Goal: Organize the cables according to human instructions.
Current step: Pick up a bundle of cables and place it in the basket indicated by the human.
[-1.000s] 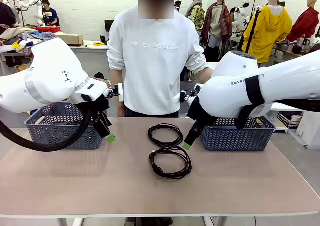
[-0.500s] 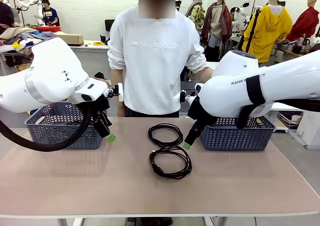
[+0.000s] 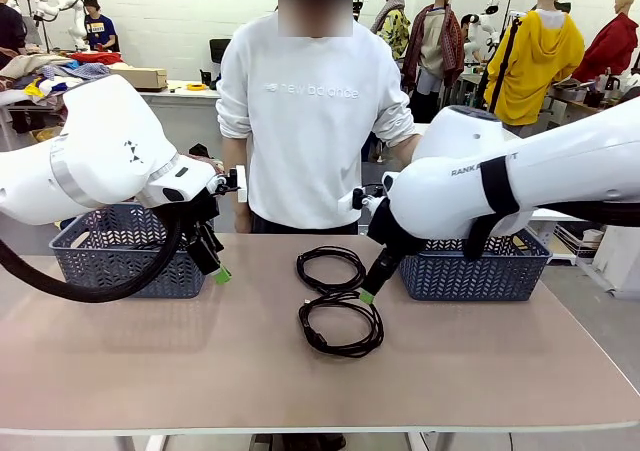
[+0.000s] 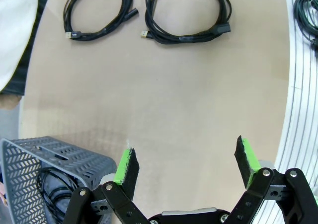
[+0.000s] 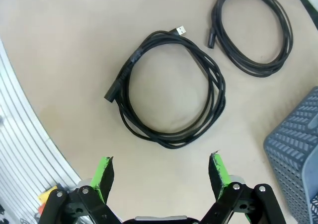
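Two cables lie coiled in the middle of the table, the farther cable (image 3: 330,250) just in front of the human (image 3: 310,121), the nearer cable (image 3: 345,351) right behind it toward me. My right gripper (image 3: 367,294) hangs open, tilted down, just right of where the two coils meet. In the right wrist view my right gripper (image 5: 161,172) is above the nearer cable (image 5: 217,92), with the farther cable (image 5: 289,35) beyond. My left gripper (image 3: 216,268) is open and holds nothing beside the left basket. From the left gripper (image 4: 186,159), both cables (image 4: 99,35) (image 4: 186,37) lie far ahead.
A grey mesh basket (image 3: 120,261) stands at the table's far left and another basket (image 3: 470,276) at the far right. The left basket (image 4: 30,157) holds a coiled black cable (image 4: 52,182). The person stands at the far edge, arms down.
My right arm has shifted a little to the left, bringing its open gripper closer to the two coils. The left arm and the cables have not moved.
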`<state>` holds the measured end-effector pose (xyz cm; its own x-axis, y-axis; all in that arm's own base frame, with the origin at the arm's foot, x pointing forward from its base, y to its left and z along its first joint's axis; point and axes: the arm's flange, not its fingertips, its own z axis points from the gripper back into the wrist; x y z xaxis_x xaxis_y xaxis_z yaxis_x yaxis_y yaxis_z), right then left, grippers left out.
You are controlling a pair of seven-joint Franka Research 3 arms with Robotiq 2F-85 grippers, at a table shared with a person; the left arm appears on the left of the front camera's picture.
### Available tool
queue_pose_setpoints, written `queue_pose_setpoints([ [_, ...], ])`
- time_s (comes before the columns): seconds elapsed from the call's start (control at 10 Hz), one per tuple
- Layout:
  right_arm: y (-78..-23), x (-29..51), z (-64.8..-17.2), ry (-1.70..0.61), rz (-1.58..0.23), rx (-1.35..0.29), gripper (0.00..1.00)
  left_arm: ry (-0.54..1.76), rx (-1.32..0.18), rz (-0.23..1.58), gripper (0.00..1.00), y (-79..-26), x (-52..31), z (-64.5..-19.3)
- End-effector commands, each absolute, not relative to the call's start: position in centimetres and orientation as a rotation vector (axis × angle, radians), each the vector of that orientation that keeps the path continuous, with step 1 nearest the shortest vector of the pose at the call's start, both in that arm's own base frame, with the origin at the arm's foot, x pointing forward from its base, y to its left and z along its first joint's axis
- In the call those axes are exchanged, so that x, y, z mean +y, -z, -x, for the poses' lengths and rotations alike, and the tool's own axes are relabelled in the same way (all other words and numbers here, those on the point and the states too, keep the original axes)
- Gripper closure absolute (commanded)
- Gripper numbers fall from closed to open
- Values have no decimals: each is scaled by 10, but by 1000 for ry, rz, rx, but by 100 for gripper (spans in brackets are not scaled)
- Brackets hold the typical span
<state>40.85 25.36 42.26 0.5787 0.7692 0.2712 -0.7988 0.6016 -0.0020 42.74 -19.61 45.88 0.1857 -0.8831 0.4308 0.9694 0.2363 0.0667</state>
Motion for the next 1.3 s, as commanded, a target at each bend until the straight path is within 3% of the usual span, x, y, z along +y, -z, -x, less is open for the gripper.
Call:
queue_pose_setpoints([
  [0.0,-422,289,-422,-832,-72,-191,0,1322,-425,234,0,-460,-195,-426],
  [0.4,-403,337,-441,-660,-61,-170,0,1322,-425,234,0,-460,-195,-426],
  [1.2,-397,337,-439,-681,-110,-165,0,1322,-425,234,0,-460,-195,-426],
])
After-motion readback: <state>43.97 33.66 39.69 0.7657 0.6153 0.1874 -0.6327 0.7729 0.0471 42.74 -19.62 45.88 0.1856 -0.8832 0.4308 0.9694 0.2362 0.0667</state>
